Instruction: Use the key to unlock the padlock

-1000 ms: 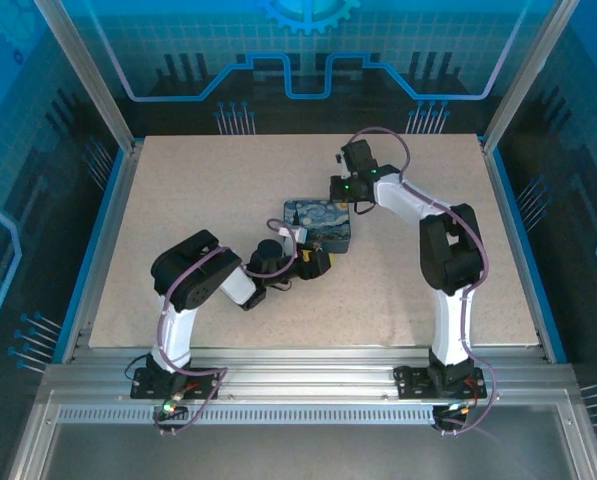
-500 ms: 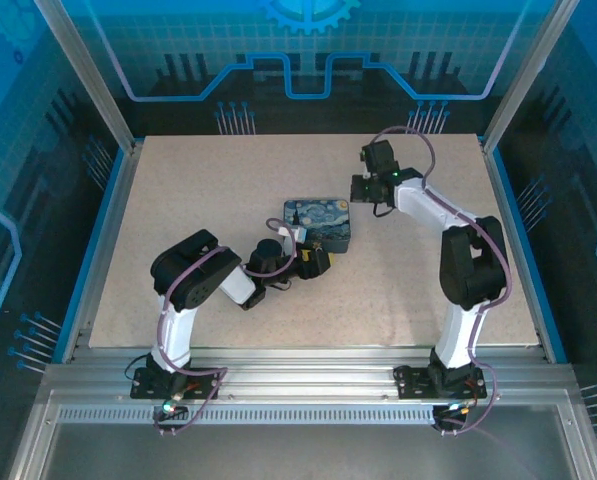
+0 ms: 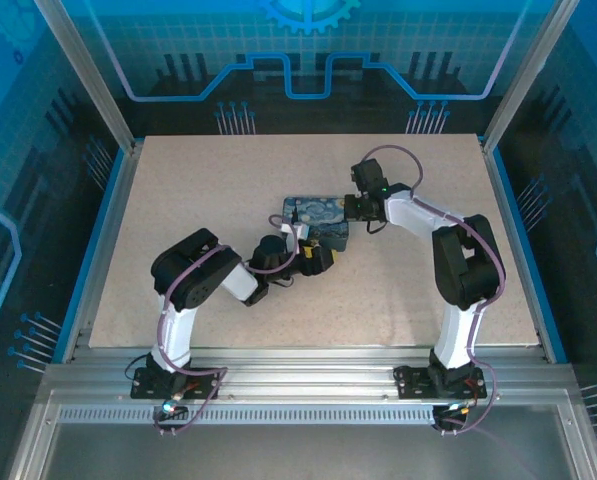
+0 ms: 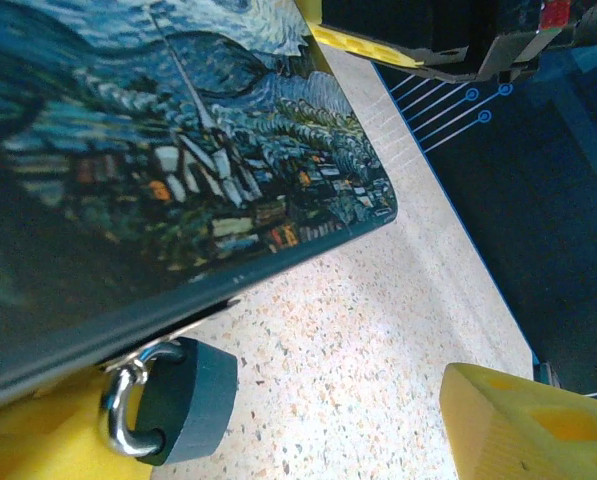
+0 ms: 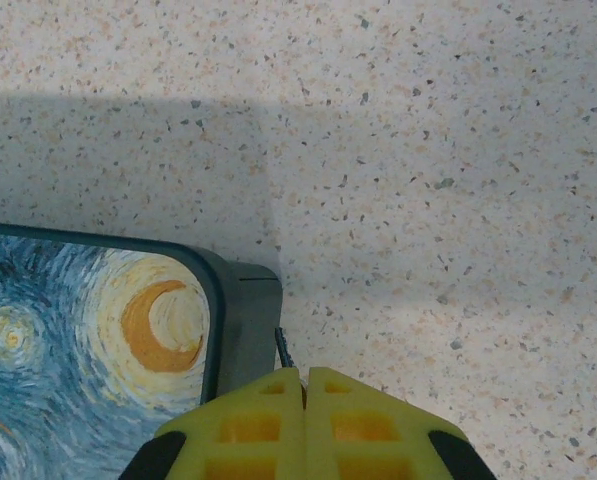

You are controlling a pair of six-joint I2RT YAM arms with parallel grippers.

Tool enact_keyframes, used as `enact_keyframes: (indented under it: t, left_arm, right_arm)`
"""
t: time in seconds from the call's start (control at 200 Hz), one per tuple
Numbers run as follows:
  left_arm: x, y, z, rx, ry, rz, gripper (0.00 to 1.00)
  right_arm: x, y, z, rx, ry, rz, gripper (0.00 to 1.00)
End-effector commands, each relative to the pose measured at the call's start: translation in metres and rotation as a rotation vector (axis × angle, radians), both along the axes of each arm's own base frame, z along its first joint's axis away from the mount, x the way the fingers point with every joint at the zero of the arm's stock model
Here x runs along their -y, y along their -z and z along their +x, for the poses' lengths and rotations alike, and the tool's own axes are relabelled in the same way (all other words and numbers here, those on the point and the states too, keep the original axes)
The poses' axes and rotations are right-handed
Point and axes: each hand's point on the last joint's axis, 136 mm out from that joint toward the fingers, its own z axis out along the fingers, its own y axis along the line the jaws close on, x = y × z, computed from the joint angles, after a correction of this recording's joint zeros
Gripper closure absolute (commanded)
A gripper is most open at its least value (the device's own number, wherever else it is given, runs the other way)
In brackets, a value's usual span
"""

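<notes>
The padlock (image 4: 183, 400), a dark grey body with a silver shackle, hangs from the hasp at the near edge of the night-sky tin (image 4: 158, 150). My left gripper (image 4: 278, 440) is open around it: one yellow finger lies against the padlock, the other stands far off to the right. In the top view the left gripper (image 3: 318, 258) sits at the tin's (image 3: 316, 215) near corner. My right gripper (image 5: 303, 372) is shut on the key (image 5: 283, 350), whose thin toothed tip sticks out beside the tin's corner (image 5: 248, 320). From above, the right gripper (image 3: 350, 208) is at the tin's right edge.
The speckled table (image 3: 208, 190) stretches open to the left and back of the tin. Blue panelled walls (image 3: 68, 200) and an aluminium frame (image 3: 298, 375) enclose it. In the left wrist view the table's edge meets a dark blue wall (image 4: 538, 200).
My right arm swung out to the right, then came back down and left to the tin's right edge, key still gripped. The left gripper's fingers spread a little wider.
</notes>
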Motion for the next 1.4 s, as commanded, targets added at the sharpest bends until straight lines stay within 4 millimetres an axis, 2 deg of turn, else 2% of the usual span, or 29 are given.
enact_keyframes:
  t: [0.0, 0.15, 0.38, 0.62, 0.82, 1.011, 1.166, 1.226, 1.396]
  left_arm:
    - [0.006, 0.005, 0.003, -0.023, 0.016, -0.004, 0.25]
    - [0.002, 0.004, 0.004, -0.015, 0.0, 0.001, 0.27]
    - [-0.012, 0.004, 0.0, -0.027, -0.023, -0.03, 0.43]
    - [-0.024, 0.009, -0.002, -0.05, -0.036, -0.015, 0.46]
    - [-0.024, 0.013, -0.003, -0.075, -0.023, -0.003, 0.58]
    - [-0.027, 0.015, -0.002, -0.094, -0.024, 0.006, 0.64]
    - [-0.028, 0.016, -0.001, -0.108, -0.023, 0.013, 0.74]
    - [-0.028, 0.016, 0.0, -0.115, -0.022, 0.015, 0.8]
    - [-0.027, 0.017, 0.001, -0.127, -0.019, 0.03, 0.87]
  right_arm:
    - [-0.009, 0.011, -0.008, -0.024, -0.011, 0.014, 1.0]
    - [-0.009, 0.012, -0.01, -0.025, -0.012, 0.011, 1.0]
    - [-0.011, 0.009, -0.011, -0.02, -0.014, 0.022, 1.0]
    - [-0.011, 0.004, -0.011, -0.009, -0.015, 0.026, 1.0]
    - [-0.013, 0.004, -0.011, -0.009, -0.017, 0.027, 1.0]
    - [-0.013, 0.003, -0.011, -0.005, -0.02, 0.027, 1.0]
    - [-0.013, 0.002, -0.012, -0.001, -0.021, 0.028, 1.0]
    - [-0.013, 0.001, -0.013, 0.001, -0.022, 0.029, 1.0]
    - [-0.012, -0.003, -0.013, 0.01, -0.024, 0.031, 1.0]
